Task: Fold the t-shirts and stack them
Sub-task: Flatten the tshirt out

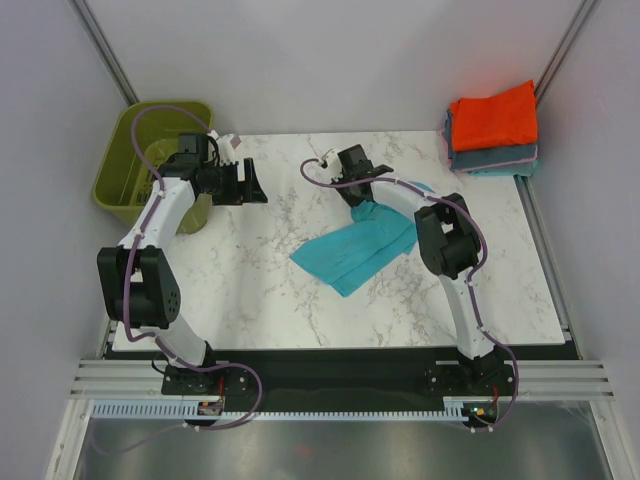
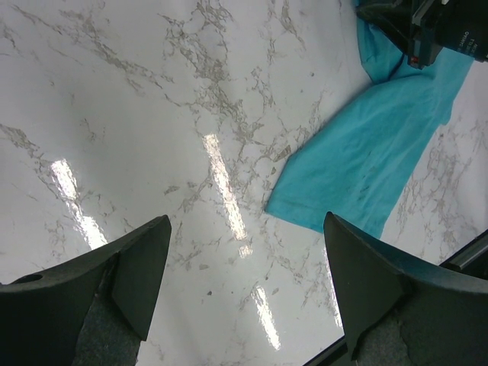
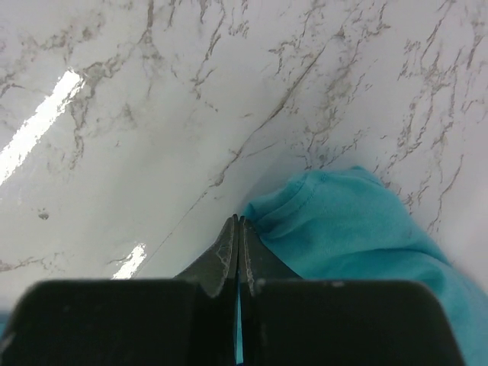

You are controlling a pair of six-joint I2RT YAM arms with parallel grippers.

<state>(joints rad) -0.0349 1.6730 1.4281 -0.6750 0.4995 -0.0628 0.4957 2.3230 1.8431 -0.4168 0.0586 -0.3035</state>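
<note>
Right gripper (image 3: pixel 238 225) pinches the teal shirt (image 1: pixel 360 245) to start a fold.

The white marble table (image 1: pixel 250 290) holds the teal shirt, which lies rumpled near the middle, a bit to the right. A green basket (image 1: pixel 125 170) sits by the far left corner. A stack of folded shirts (image 1: pixel 492 130), with an orange-red one on top, waits at the far right corner, well apart from the teal shirt. The right gripper is squeezed tight on the far edge of the teal shirt, and a thin teal strip shows between its 2 fingers. The left gripper (image 2: pixel 245 219) hangs over bare table, jaws wide, holding nothing. I think the folding of this shirt is just starting. Next, the pinched edge should be pulled across the cloth, and the left gripper may need to grab another edge so nothing bunches.
</note>
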